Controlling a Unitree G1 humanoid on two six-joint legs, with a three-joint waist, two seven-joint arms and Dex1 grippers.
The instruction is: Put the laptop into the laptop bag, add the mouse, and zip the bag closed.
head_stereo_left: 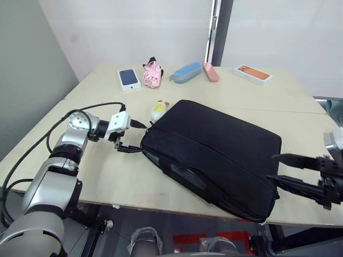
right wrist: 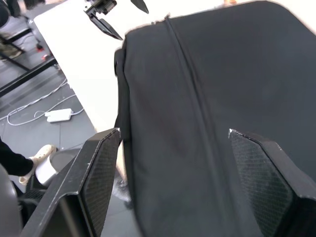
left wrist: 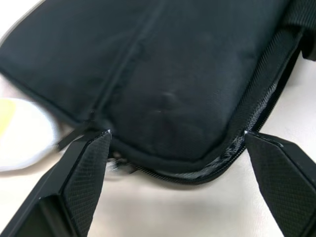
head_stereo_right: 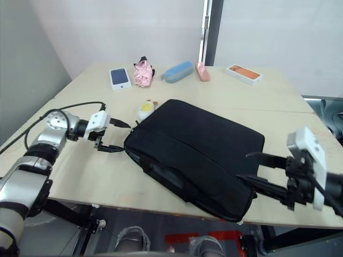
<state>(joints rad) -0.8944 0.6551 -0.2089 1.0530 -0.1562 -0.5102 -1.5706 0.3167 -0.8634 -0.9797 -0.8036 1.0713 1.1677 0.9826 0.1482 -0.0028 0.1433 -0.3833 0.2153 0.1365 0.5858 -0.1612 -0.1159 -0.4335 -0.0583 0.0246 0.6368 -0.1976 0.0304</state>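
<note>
Head views: one laptop bag (head_stereo_left: pixel 214 155) lies flat on the table (head_stereo_left: pixel 96 160), no readable lettering. The left gripper (head_stereo_left: pixel 132 136) is spread at the bag's left corner; the right gripper (head_stereo_left: pixel 281 168) is spread at its right end. Left wrist view: the zipper (left wrist: pixel 247 128) borders the corner. Right wrist view: fingers (right wrist: pixel 98 168) straddle the bag.

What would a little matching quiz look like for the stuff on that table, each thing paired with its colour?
Things:
1. laptop bag
2. pouch
3. phone box
4. crumpled cloth

Colours:
A. pink
B. orange
C. black
D. blue

Pairs: 1-C, 2-D, 3-B, 4-A
</note>
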